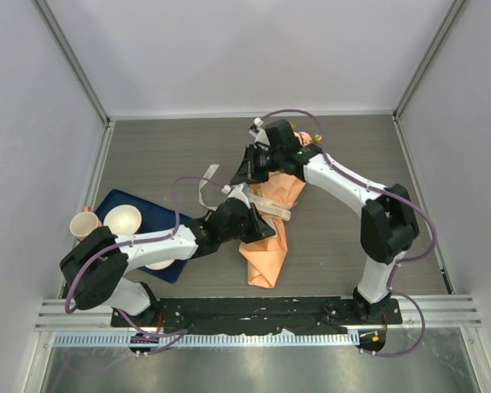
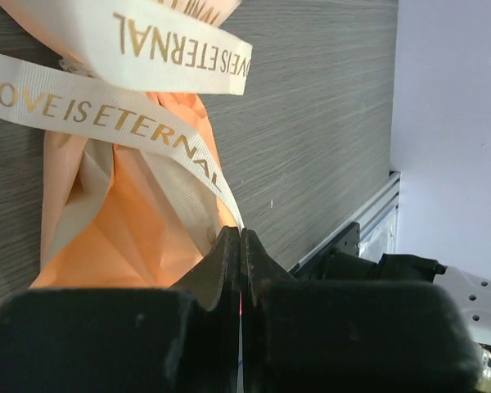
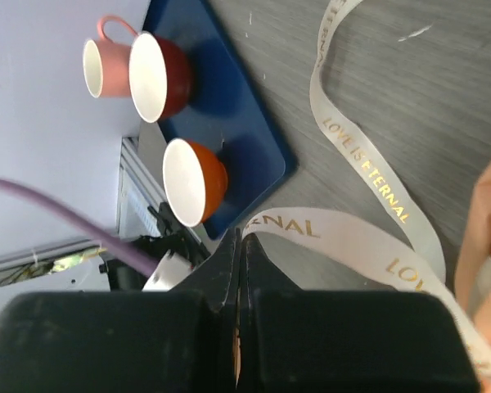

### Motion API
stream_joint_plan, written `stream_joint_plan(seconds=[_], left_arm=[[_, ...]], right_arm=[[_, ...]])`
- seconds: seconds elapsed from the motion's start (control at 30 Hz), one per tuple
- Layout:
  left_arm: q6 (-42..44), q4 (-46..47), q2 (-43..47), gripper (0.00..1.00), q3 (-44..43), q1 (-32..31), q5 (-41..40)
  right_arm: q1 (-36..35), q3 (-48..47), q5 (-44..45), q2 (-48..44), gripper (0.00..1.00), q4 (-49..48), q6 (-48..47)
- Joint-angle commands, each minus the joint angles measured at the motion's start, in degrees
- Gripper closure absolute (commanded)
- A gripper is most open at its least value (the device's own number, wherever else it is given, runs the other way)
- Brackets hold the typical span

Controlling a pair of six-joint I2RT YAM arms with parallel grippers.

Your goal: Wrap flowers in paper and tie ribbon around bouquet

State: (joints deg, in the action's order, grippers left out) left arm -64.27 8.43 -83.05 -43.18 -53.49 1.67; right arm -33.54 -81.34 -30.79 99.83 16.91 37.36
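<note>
The bouquet lies mid-table: a cone of orange paper point(image 1: 266, 254) whose flowers point(image 1: 311, 137) barely peek out beside the right arm. The cream ribbon point(image 1: 272, 210), printed "LOVE IS ETERNAL", crosses the cone and trails off toward the left. My left gripper point(image 1: 258, 228) sits at the cone's left side. In the left wrist view its jaws point(image 2: 241, 233) are shut on the ribbon point(image 2: 106, 119), just above the paper point(image 2: 139, 229). My right gripper point(image 1: 247, 173) hovers over the upper part of the bouquet. Its jaws point(image 3: 244, 236) are shut on a loop of the ribbon point(image 3: 368, 168).
A dark blue tray point(image 1: 147, 205) at the left holds two bowls point(image 1: 123, 219), with a cup point(image 1: 84, 223) at its edge. The right wrist view shows the tray point(image 3: 237, 106), a red bowl point(image 3: 159, 74), an orange bowl point(image 3: 192, 180) and a pink cup point(image 3: 98, 61).
</note>
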Motion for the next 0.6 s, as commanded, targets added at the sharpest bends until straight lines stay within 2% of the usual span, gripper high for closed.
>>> stream_joint_plan(seconds=[0.0,0.03,0.13,0.17,0.23,0.27,0.37,0.43,0.5,0.57], left_arm=[[0.4,9.8,2.5,1.00,1.9,-1.3,-7.8],[0.5,9.8,2.7,1.00,2.2,-1.7,-8.5],[-0.2,11.2,2.6,1.00,4.1,-2.1,-9.3],[-0.9,12.0,2.6,1.00,4.8,-2.1,-9.3],[-0.8,12.2,2.6,1.00,4.9,-2.1,-9.0],[-0.3,10.7,3.0,1.00,4.6,-2.1,-9.0],[0.2,9.5,3.4,1.00,3.9,-2.1,-9.3],[0.5,9.1,3.3,1.00,3.5,-2.1,-9.3],[0.2,8.0,2.3,1.00,2.4,-2.1,-9.1],[0.0,6.6,1.5,1.00,1.3,-2.1,-7.3]], right_arm=[[-3.1,-11.9,-8.9,6.0,1.00,12.1,-5.2],[-3.8,-14.0,-8.6,9.2,1.00,17.4,-6.2],[-4.3,-20.9,-4.7,13.0,0.95,25.2,-9.6],[-3.4,-23.1,-4.4,13.8,0.86,27.0,-10.4],[-1.8,-21.2,-1.1,11.7,0.68,25.8,-9.2],[0.2,-18.2,1.0,8.0,0.54,25.1,-8.3],[4.0,-8.6,6.1,-0.8,0.42,21.2,-3.9],[8.5,-2.4,7.8,-6.3,0.40,17.7,-1.6],[12.6,7.7,10.2,-14.6,0.33,14.8,2.0],[14.6,17.6,13.7,-19.5,0.31,10.6,5.1]])
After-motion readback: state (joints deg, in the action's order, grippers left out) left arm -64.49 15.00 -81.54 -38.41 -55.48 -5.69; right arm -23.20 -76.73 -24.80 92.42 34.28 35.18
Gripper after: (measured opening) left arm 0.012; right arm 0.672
